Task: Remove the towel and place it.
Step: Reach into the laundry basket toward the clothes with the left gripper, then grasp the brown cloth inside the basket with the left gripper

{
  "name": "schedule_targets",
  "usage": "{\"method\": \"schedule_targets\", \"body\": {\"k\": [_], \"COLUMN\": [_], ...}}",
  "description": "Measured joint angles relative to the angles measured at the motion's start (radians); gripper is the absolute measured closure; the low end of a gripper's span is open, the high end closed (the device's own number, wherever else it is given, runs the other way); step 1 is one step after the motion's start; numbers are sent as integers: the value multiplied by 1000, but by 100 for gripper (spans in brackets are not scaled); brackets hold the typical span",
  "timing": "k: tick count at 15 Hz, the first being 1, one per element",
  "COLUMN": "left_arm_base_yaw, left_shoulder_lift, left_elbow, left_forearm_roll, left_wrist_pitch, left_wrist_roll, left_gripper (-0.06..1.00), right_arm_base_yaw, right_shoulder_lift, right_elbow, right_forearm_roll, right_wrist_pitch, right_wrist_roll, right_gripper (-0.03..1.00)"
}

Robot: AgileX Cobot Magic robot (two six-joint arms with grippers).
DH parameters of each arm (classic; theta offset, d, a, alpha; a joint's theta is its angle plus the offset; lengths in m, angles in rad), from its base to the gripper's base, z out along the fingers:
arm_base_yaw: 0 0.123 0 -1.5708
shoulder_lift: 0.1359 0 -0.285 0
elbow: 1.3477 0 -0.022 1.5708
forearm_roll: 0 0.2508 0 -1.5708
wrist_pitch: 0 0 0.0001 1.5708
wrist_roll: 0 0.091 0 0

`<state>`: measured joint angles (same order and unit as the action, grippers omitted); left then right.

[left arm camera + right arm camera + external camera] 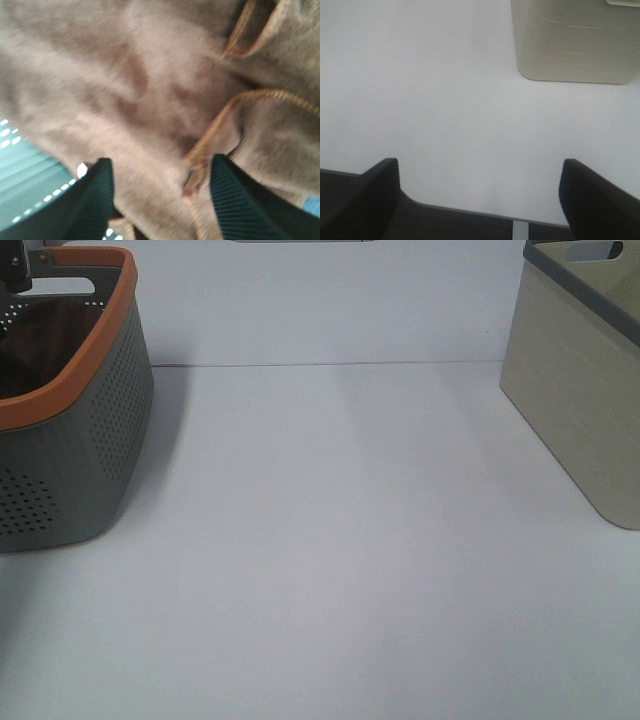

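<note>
Two fingers (95, 200) of left tool (161, 160) apart, towel (150, 90) between, perhaps touching.

Probably a lab bench: a bare white tabletop (330, 540), with a perforated grey basket (115, 420) and a beige bin (570, 410) at its opposite edges.

The towel (150, 90), brownish plush terry with stitched hems, lies crumpled in soft folds inside the orange-rimmed grey basket (110, 430).
</note>
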<state>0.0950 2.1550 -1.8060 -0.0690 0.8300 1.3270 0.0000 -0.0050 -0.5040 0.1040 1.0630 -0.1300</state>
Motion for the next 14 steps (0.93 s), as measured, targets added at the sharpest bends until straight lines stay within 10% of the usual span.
{"method": "schedule_targets", "body": {"k": [9, 14], "left_arm_base_yaw": [-18, -19], "left_shoulder_lift": [60, 64], "left_elbow": [-1, -1], "left_forearm_roll": [-64, -88], "left_wrist_pitch": [32, 44], "left_wrist_roll": [-1, -42], "left_gripper": [44, 7], "right_arm_base_yaw": [0, 0], "right_shoulder_lift": [0, 0], "right_elbow": [0, 0], "right_forearm_roll": [0, 0], "right_wrist_pitch": [0, 0], "right_wrist_roll": [0, 0], "right_gripper": [21, 21]}}
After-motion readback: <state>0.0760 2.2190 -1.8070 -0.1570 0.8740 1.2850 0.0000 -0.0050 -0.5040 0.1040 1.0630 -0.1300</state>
